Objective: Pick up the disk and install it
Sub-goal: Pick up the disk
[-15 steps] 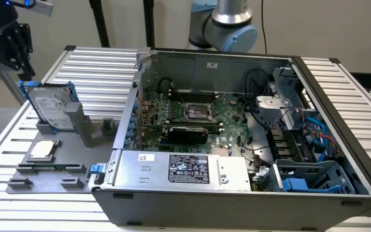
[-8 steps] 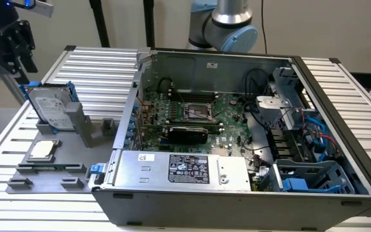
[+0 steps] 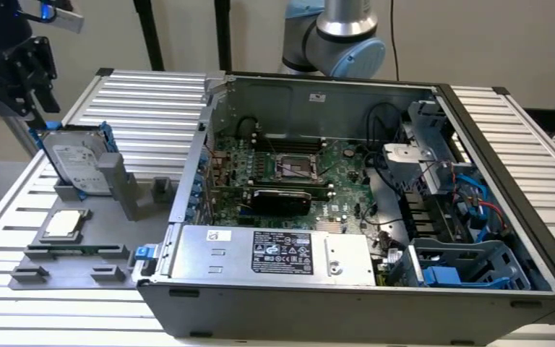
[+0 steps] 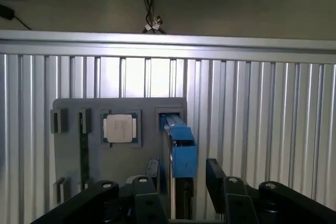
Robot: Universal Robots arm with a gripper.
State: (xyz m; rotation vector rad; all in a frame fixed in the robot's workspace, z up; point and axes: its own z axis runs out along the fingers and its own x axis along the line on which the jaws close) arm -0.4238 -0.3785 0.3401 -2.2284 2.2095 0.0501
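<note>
Chassis (image 3: 374,311) sits open, well apart from my claw (image 4: 182,165). Grey fixture plate (image 4: 71,150) lies beneath me. The disk (image 4: 181,150) stands on edge in its slot, directly below, between my spread, empty jaws. Risk, as I judge it: an off-centre descent could drive a fingertip (image 4: 212,170) onto the disk's top edge, tilting or jamming it.

Robotics lab: slatted bench (image 3: 514,144), opened computer (image 3: 355,307)

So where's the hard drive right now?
The hard drive stands upright in the grey fixture at the exterior view's left, beside the open computer case, near the square chip.
</note>
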